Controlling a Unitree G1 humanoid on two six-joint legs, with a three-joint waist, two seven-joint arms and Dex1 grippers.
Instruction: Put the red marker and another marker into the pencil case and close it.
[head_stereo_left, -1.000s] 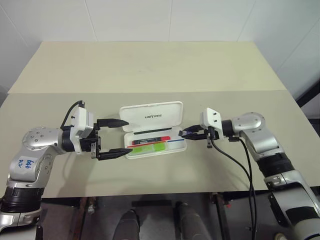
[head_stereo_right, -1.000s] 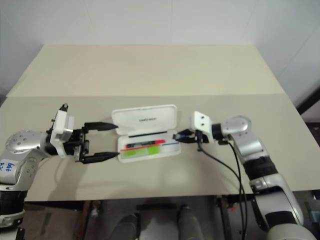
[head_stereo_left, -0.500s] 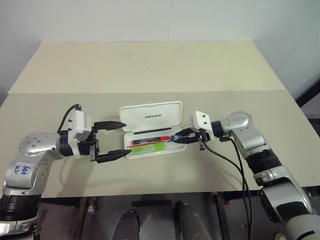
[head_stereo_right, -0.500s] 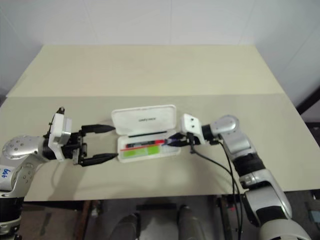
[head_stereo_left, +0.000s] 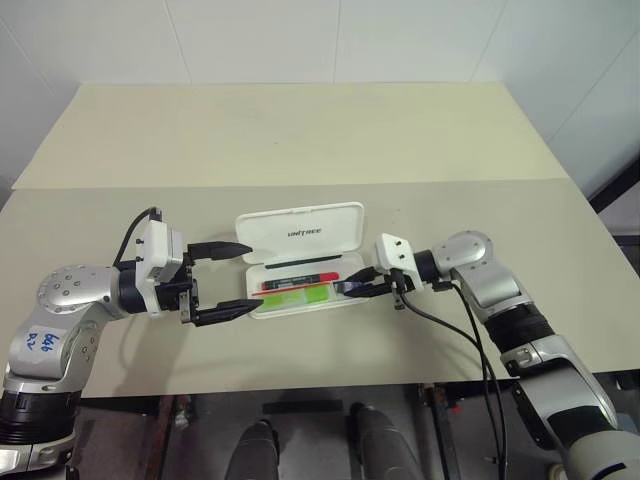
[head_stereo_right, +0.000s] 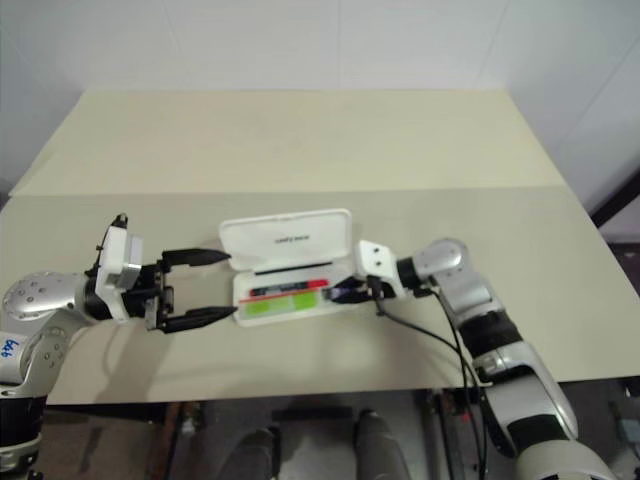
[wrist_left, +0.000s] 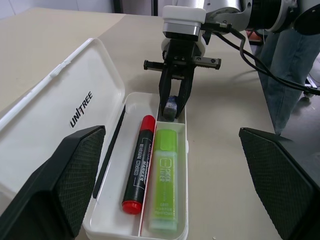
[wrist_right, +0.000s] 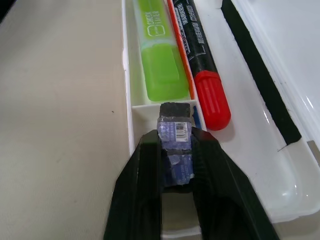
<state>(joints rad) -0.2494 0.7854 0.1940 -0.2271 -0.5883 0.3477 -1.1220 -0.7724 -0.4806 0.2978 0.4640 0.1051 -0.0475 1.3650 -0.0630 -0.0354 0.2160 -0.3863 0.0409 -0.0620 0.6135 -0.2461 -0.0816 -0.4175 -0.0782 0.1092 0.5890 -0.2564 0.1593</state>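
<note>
The white pencil case (head_stereo_left: 300, 232) lies open on the table, lid tipped back. Its tray holds the red marker (wrist_left: 139, 162) and, beside it, the yellow-green highlighter (wrist_left: 165, 180), the other marker. My left gripper (head_stereo_left: 253, 275) is open, its two fingers (head_stereo_left: 225, 311) straddling the case's left end without touching it. At the tray's right end my right gripper (wrist_right: 175, 136) is shut on a small dark block in a blue wrapper (wrist_right: 175, 150). The block hangs just past the red cap (wrist_right: 212, 102), over the small end compartment.
The case sits near the middle of a beige table (head_stereo_left: 300, 140), with bare tabletop all round it. A seam (head_stereo_left: 480, 181) crosses the table behind the case. A black cable (head_stereo_left: 455, 330) trails from my right wrist toward the table's front edge.
My right gripper has carried the blue-wrapped block leftward, from beside the case to over the tray's right end. The left gripper has stayed open in place.
</note>
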